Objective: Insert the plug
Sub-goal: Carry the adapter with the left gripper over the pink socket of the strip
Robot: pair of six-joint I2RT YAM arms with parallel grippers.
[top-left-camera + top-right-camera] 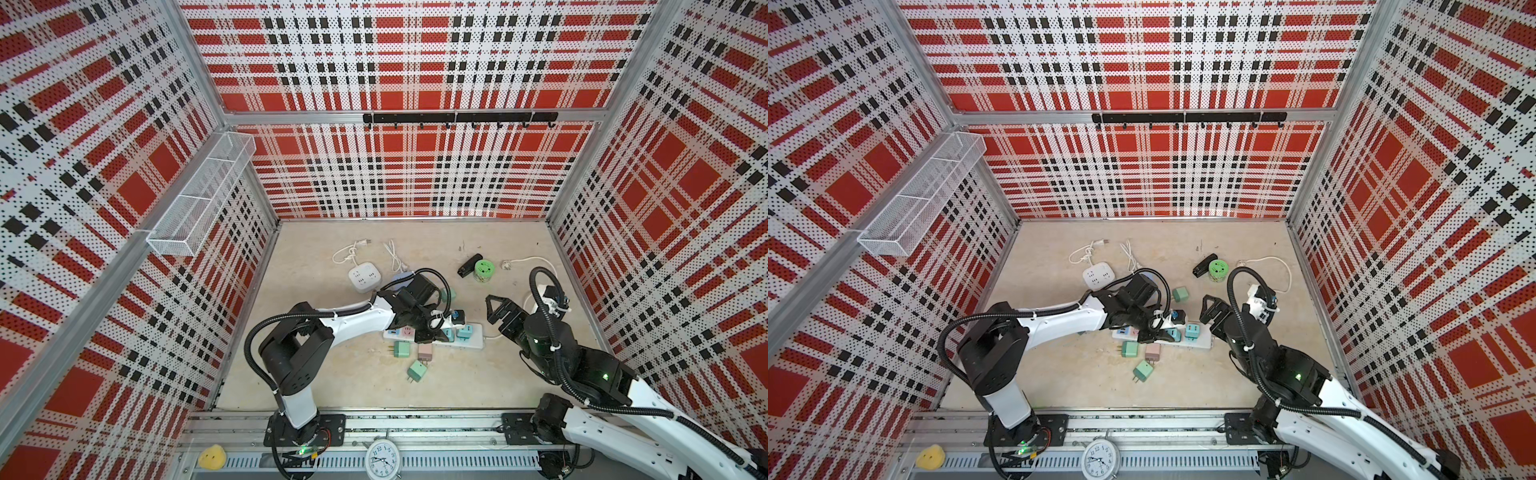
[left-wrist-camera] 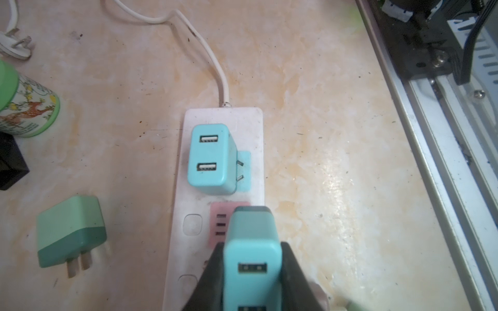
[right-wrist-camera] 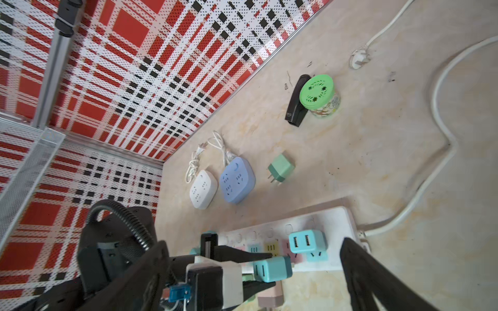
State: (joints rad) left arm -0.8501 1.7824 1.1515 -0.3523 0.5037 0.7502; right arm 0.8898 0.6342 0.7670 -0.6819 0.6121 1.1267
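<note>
The left gripper (image 2: 253,280) is found with its fingers clamped on 2 sides of a teal plug (image 2: 252,242). The plug is held over the white power strip (image 1: 478,338), at a pink socket (image 2: 215,210), just below centre in both top views. Whether its prongs are seated cannot be told. 1 other teal charger (image 2: 208,159) is seated upright in the adjacent socket, no prongs showing. The right gripper (image 1: 492,308) is held empty, fingers spread wide, just right of the strip.

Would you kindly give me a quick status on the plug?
Left hand shut on teal charger, over pink socket of power strip. Right hand open, empty. Second charger upright in neighbouring socket.
</note>
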